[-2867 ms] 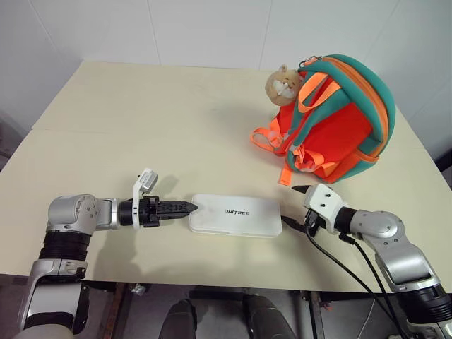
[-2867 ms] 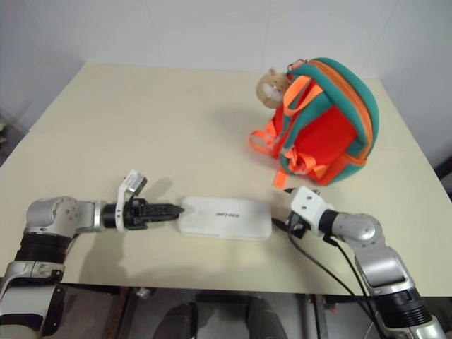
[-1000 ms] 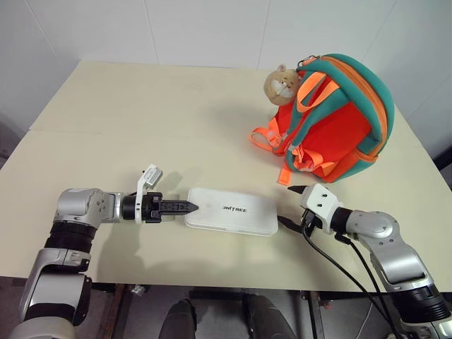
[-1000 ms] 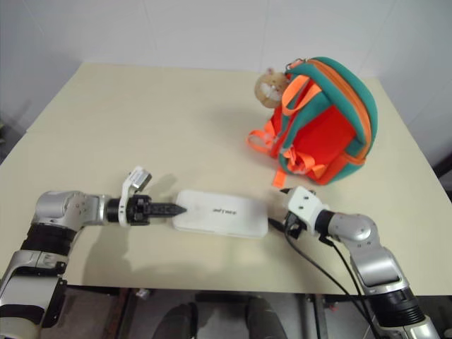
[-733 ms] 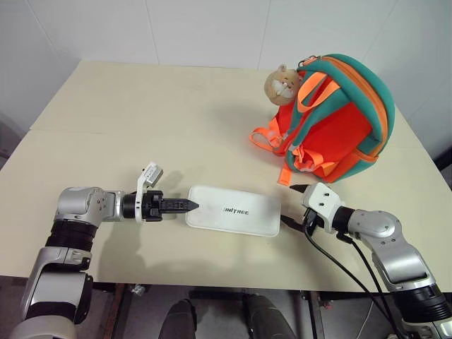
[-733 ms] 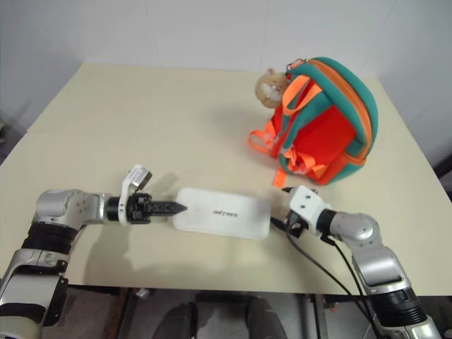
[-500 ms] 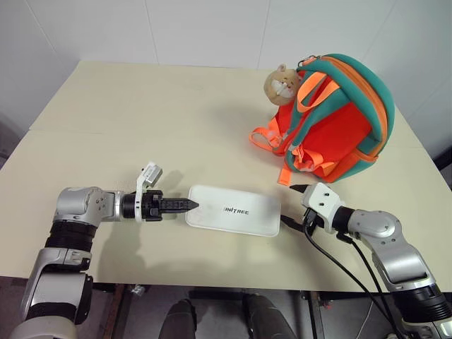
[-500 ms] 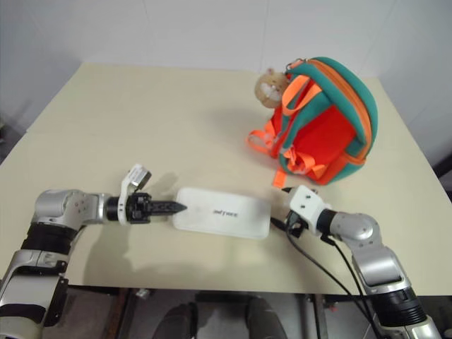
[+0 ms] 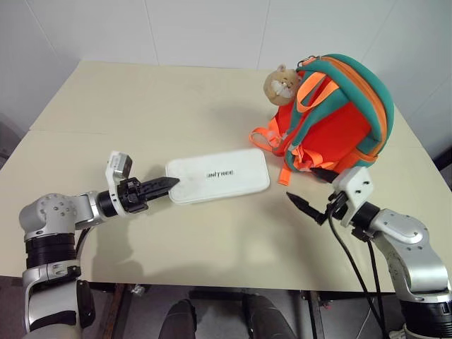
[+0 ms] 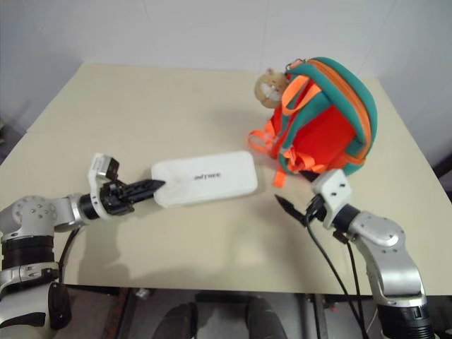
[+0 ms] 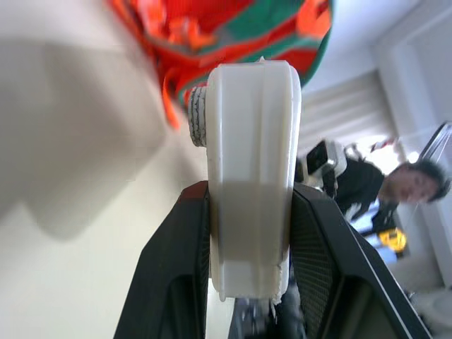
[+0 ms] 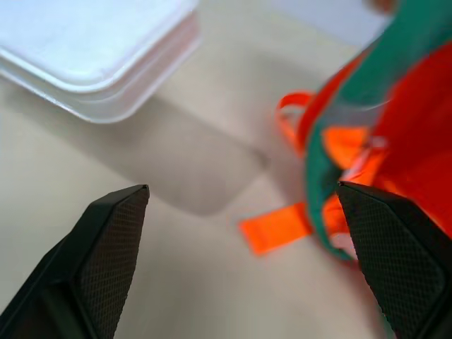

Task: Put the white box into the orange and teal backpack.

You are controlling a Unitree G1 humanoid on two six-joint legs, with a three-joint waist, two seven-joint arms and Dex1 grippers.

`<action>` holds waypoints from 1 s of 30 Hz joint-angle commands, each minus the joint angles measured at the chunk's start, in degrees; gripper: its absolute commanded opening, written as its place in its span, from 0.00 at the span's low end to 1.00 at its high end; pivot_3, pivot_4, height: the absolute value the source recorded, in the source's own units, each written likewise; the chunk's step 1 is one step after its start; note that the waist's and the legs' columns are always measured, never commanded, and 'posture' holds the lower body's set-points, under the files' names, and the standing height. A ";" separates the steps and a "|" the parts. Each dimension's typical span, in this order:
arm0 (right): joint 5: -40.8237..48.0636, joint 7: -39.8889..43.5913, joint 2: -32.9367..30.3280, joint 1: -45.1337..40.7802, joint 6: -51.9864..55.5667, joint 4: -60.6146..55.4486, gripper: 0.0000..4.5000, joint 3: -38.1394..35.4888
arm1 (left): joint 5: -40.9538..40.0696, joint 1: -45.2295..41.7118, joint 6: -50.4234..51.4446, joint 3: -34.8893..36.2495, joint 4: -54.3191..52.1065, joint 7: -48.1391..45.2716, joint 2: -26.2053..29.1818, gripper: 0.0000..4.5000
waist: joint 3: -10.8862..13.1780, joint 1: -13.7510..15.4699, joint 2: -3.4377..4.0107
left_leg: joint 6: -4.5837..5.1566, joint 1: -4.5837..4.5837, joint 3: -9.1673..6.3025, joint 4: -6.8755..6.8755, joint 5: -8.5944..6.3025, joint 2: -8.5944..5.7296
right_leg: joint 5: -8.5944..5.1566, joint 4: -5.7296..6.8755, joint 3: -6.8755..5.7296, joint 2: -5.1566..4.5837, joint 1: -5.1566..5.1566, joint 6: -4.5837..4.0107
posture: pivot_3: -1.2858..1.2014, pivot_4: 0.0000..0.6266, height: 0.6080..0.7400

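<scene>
Left gripper pinches the box by its near end, long axis running toward the backpack; right gripper, jaws spread, empty.

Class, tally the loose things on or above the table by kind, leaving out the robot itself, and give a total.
White box: 1
Orange and teal backpack: 1
Plush hamster charm, hanging on the backpack: 1
Total: 3
</scene>
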 commanded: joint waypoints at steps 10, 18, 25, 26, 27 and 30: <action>-0.47 -4.89 7.80 -19.22 -5.27 20.61 1.00 1.45 | -9.42 3.64 5.13 13.97 -9.92 13.69 -4.55 0.28 | 0.00 -0.17 0.00 | -0.03 -0.01 0.02 -0.17 0.00 0.00 | 0.02 -0.10 -0.02 -0.04 -0.06 -0.01 | 0.52 0.24 1.00; -2.41 -3.70 12.20 -32.44 -16.62 41.34 1.00 2.35 | -14.26 7.08 7.23 17.97 -14.70 19.32 -5.80 0.28 | 0.00 -1.50 0.01 | -0.10 -0.02 0.04 -0.31 0.05 0.02 | 0.01 -0.08 -0.01 -0.05 -0.15 -0.01 | 0.52 0.24 1.00; -2.77 -5.09 13.45 -36.12 -20.34 47.01 0.87 1.59 | -18.82 9.93 7.31 20.10 -17.36 23.12 -6.41 0.28 | 0.00 -1.72 0.01 | -0.13 -0.02 0.02 -0.37 0.06 0.03 | 0.01 -0.10 -0.03 -0.05 -0.16 -0.01 | 0.52 0.24 1.00; -2.73 -5.15 13.52 -36.05 -20.56 46.94 0.80 1.53 | -19.39 10.22 7.15 20.14 -17.47 23.60 -6.41 0.28 | 0.00 -1.72 0.01 | -0.13 -0.02 0.02 -0.36 0.06 0.03 | 0.01 -0.10 -0.03 -0.05 -0.16 -0.02 | 0.52 0.24 1.00; -2.72 -5.41 13.60 -36.04 -20.83 46.89 0.72 1.39 | -19.97 10.46 6.99 20.14 -17.53 24.07 -6.39 0.28 | 0.00 -1.72 0.01 | -0.13 -0.02 0.02 -0.36 0.06 0.03 | 0.01 -0.09 -0.03 -0.05 -0.16 -0.02 | 0.52 0.24 1.00; -2.58 -5.62 13.56 -36.17 -20.93 46.75 0.48 1.19 | -21.37 10.76 6.36 19.73 -17.22 25.36 -6.18 0.28 | 0.00 -1.75 0.01 | -0.15 -0.01 0.02 -0.35 0.08 0.02 | 0.01 -0.07 -0.04 -0.05 -0.16 -0.01 | 0.52 0.24 1.00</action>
